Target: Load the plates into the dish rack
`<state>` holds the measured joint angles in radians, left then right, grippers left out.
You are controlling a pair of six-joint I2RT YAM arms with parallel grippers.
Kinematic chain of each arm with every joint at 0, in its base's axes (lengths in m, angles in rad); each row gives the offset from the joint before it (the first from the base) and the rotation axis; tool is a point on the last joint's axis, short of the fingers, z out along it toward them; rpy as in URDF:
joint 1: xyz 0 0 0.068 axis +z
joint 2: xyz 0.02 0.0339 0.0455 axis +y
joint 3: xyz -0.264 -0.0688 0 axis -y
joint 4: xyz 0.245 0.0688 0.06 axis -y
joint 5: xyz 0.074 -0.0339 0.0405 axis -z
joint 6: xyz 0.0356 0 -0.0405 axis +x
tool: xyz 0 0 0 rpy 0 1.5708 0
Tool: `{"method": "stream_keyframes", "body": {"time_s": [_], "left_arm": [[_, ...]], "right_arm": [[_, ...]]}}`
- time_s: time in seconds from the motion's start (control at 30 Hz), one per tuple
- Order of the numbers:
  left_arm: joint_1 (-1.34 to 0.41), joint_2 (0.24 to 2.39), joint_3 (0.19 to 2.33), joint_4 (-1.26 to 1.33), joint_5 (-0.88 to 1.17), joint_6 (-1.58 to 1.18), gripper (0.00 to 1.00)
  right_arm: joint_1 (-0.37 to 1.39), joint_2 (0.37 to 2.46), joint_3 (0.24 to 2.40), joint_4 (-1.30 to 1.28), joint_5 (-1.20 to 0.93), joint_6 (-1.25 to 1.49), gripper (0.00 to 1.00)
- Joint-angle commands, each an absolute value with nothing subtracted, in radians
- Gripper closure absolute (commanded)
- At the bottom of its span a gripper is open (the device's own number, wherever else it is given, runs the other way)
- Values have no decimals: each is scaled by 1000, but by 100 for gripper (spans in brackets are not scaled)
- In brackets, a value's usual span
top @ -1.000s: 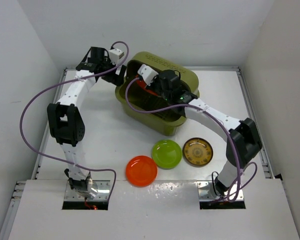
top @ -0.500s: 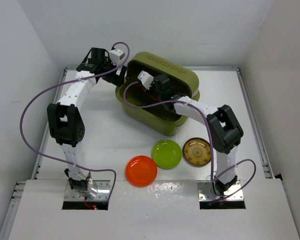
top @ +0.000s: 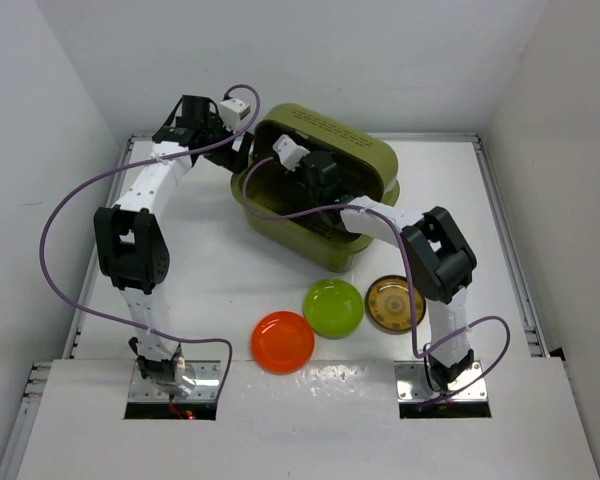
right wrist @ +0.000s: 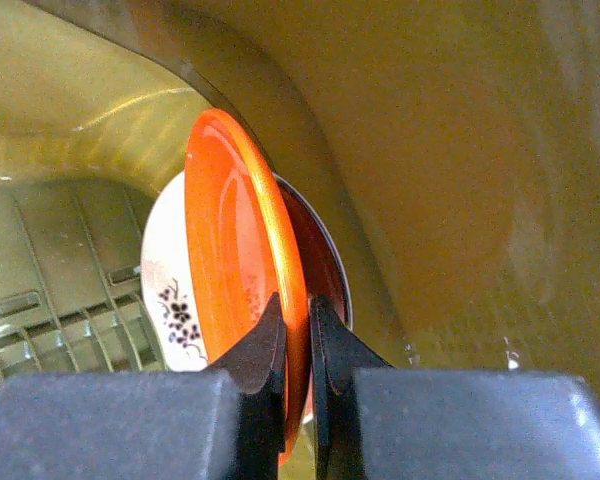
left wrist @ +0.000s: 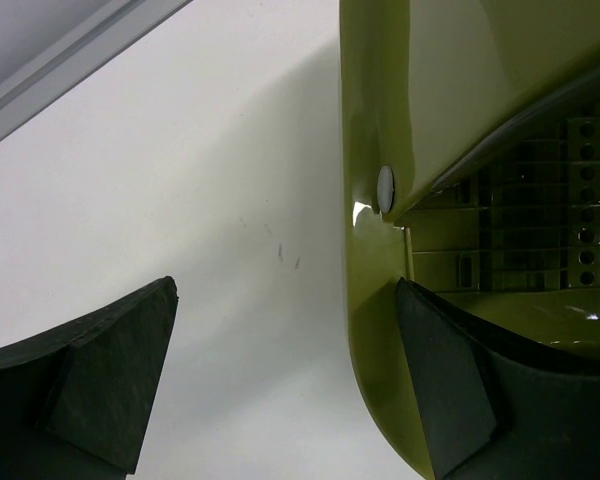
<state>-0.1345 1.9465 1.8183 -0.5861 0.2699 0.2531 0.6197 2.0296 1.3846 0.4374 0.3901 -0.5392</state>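
White walls [top: 380,50] enclose the white tabletop [top: 210,270]; my left end effector [left wrist: 280,385] stands wide apart astride the olive dish rack's [top: 365,160] left corner. Inside the rack my right end effector [right wrist: 297,330] clamps the rim of an upright orange plate [right wrist: 235,290], while a second orange plate [top: 283,341], green plate [top: 333,307] and brown plate [top: 395,302] lie flat nearer me.

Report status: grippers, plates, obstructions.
Left gripper open, straddling dish rack wall. Right gripper shut on orange plate, upright inside rack. Second orange plate, green plate, brown plate on table. No obstruction seen.
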Motion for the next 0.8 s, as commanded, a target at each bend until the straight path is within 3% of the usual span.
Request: {"method": "stream_keyframes", "body": {"time_s": [0.0,0.77], "left_arm": [[-135,1953,1789,-703,290,275,5],[-126,1971,1779,-703,299,284,5]], "right_arm": [[621,2023,1407,500,381,-465,100],[583,1988,1304,403,183,-374,100]]}}
